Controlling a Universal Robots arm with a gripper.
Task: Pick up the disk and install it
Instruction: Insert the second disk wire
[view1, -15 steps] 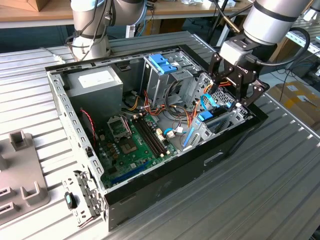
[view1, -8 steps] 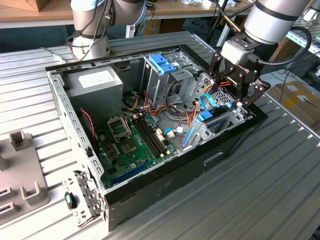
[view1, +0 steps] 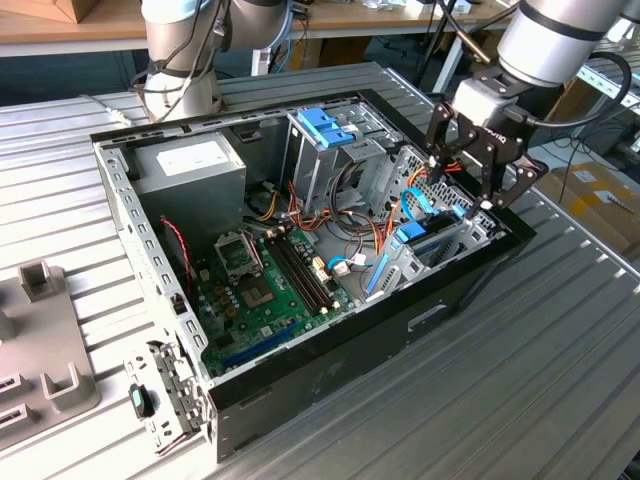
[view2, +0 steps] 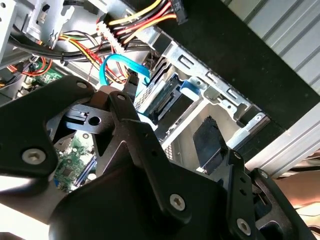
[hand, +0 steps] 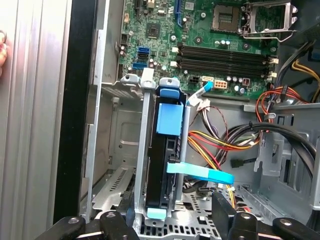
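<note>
In the second wrist view, the black metal gripper linkage (view2: 140, 200) with its silver bolt heads fills the foreground. Beyond it a dark hard disk edged with a light-blue plastic rail (view2: 167, 95) sits in a silver sheet-metal drive bay (view2: 220, 95). A flat light-blue data cable (view2: 112, 62) and a bundle of yellow, red and black wires (view2: 145, 17) run just beside the bay, with a patch of green circuit board (view2: 75, 157) nearby.

The disk (hand: 162, 165) stands edge-on, label hidden; end effector (hand: 172, 220) fingertips in view.
</note>
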